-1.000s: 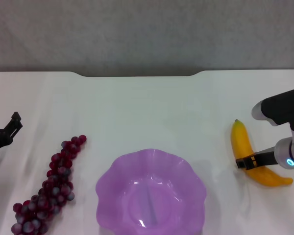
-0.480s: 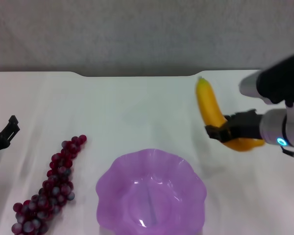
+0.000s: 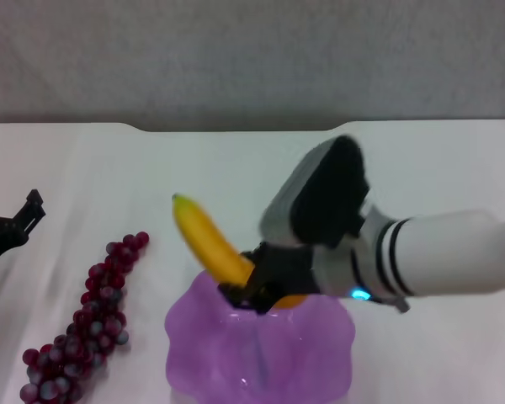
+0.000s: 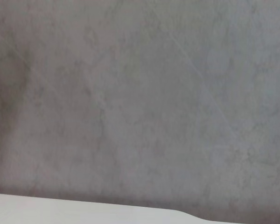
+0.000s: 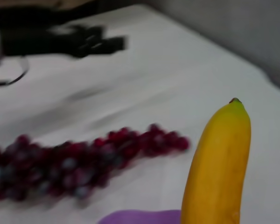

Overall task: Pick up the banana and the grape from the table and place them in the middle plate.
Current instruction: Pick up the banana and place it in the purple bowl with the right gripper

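My right gripper (image 3: 257,286) is shut on the banana (image 3: 209,241), holding it over the far rim of the purple middle plate (image 3: 261,353), green tip pointing up and left. The right wrist view shows the banana (image 5: 218,163) close up, with the grape (image 5: 79,163) bunch beyond it and a sliver of the plate (image 5: 140,217). In the head view the dark red grape (image 3: 88,324) lies on the white table (image 3: 236,177) left of the plate. At the table's left edge is my left gripper (image 3: 13,223), apart from the grape.
The table's far edge has a notch (image 3: 236,128) before a grey wall. The left wrist view shows only that wall and a strip of table (image 4: 60,212). The other arm's gripper (image 5: 84,42) appears blurred behind the grapes in the right wrist view.
My right arm has carried the banana left from the table's right side, lifting it off the surface and bringing it over the plate. The left gripper has barely shifted.
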### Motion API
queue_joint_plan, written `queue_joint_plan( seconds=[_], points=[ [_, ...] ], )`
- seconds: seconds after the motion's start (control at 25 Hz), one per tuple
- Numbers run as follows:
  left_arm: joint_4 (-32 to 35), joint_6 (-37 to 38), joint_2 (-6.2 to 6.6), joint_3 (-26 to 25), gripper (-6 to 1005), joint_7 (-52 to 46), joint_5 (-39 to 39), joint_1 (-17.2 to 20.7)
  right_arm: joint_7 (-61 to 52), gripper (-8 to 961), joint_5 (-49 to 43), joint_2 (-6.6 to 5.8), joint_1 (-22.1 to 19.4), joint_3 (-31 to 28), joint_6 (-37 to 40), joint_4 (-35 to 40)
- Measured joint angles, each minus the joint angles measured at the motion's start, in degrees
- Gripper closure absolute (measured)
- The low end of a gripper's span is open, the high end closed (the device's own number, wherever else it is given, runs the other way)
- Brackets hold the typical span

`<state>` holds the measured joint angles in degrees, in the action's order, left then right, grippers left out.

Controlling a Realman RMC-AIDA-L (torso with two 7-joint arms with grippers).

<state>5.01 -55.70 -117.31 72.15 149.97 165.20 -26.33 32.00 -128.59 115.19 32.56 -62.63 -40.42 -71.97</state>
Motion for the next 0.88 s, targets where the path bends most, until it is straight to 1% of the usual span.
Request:
queue_joint_plan(
  seconds=[0.16, 0.32, 0.44, 0.48, 0.68, 0.88],
  points=[
    [0.0, 0.0, 0.00, 0.0, 164, -0.1, 0.0, -0.2, 0.0, 432, 0.1, 0.00, 0.2, 2.3, 0.4, 0.4],
    [-0.1, 0.0, 0.04, 0.0, 164, 0.0, 0.2, -0.2, 0.6, 432, -0.1, -0.13, -0.6, 3.4, 0.3, 0.4],
    [-0.1, 0.0, 0.05, -0.1, 164, 0.0, 0.2, -0.2, 1.8, 432, -0.6, -0.14, -1.0, 6.1, 0.4, 0.9],
    [-0.1, 0.0, 0.06, -0.2, 164, 0.0, 0.2, -0.2, 1.8, 432, -0.6, -0.14, -1.0, 6.1, 0.4, 0.9],
    [0.0, 0.0, 0.16, -0.3, 164, 0.1, 0.3, -0.2, 3.8, 433, -0.7, -0.12, -2.5, 9.1, 2.5, 1.5],
    [0.0, 0.0, 0.16, -0.3, 164, 0.2, 0.3, -0.4, 4.3, 432, -0.8, -0.05, -2.2, 11.2, 3.6, 2.6]
  ],
)
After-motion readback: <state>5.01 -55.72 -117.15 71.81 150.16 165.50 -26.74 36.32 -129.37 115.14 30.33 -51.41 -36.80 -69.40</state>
